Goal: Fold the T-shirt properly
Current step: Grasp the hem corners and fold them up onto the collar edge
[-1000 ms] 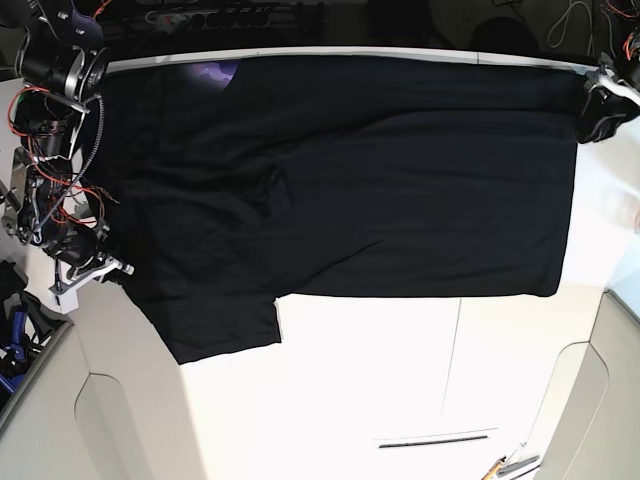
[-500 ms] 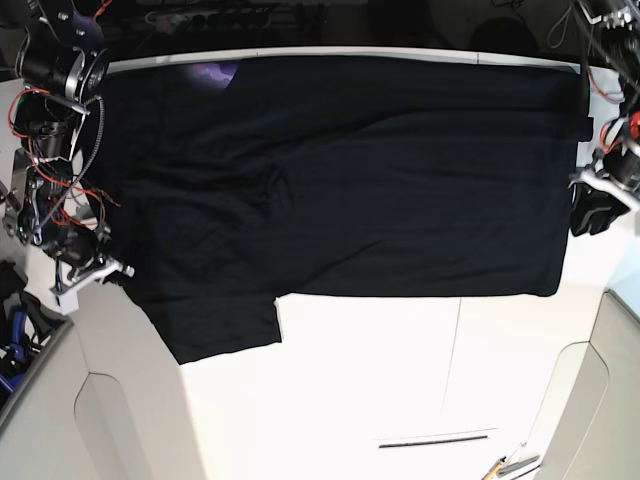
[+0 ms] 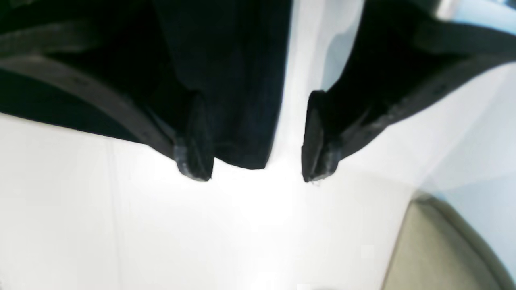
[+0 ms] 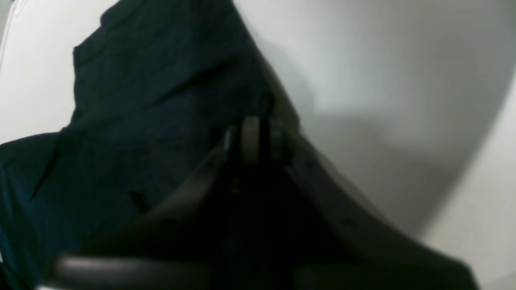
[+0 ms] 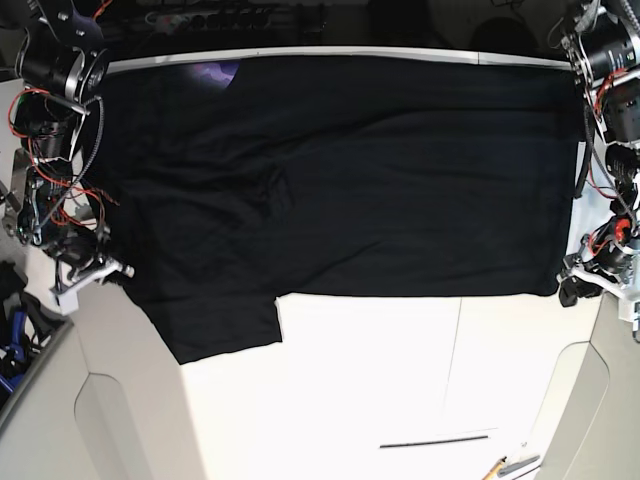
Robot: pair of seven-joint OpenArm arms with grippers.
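I see the large black cloth T-shirt spread flat on the white table. My left gripper stands open, a hem corner between its fingers. My right gripper is closed at the opposite edge. Advice: seat the corner deep before closing.
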